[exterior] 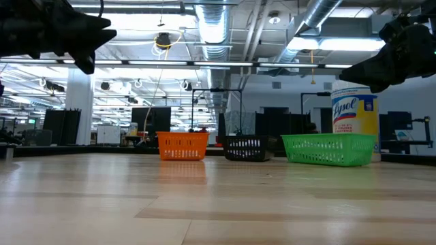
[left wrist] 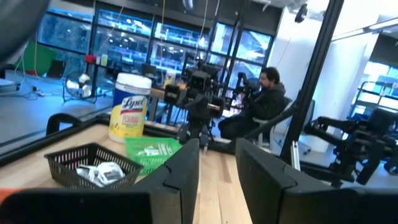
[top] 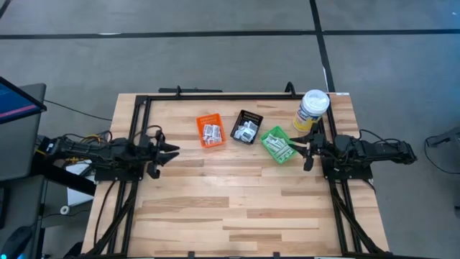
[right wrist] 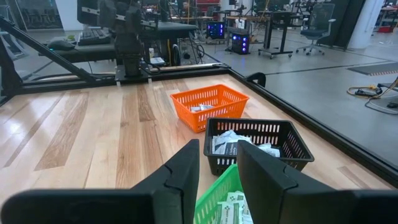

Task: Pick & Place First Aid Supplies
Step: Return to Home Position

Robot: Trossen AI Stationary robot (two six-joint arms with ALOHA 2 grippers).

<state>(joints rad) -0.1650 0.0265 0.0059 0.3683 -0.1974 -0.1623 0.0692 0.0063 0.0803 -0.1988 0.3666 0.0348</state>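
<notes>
The left hand [top: 175, 153] hangs at the left edge of the counter [top: 237, 208], fingers slightly parted and empty, well apart from the supplies, which all lie to its right. White packets [top: 210, 134] sit in the orange bin [top: 209, 116], more in the black bin [top: 253, 114], and pale-green strips [top: 277, 146] in the green bin [top: 269, 132]. The right hand [top: 300, 152], likewise parted and empty, points left, its tips just beside the green bin, so it is nearer. Going home, I'd guess, means drawing back rightward, minding the yellow canister [top: 313, 108] nearby.
</notes>
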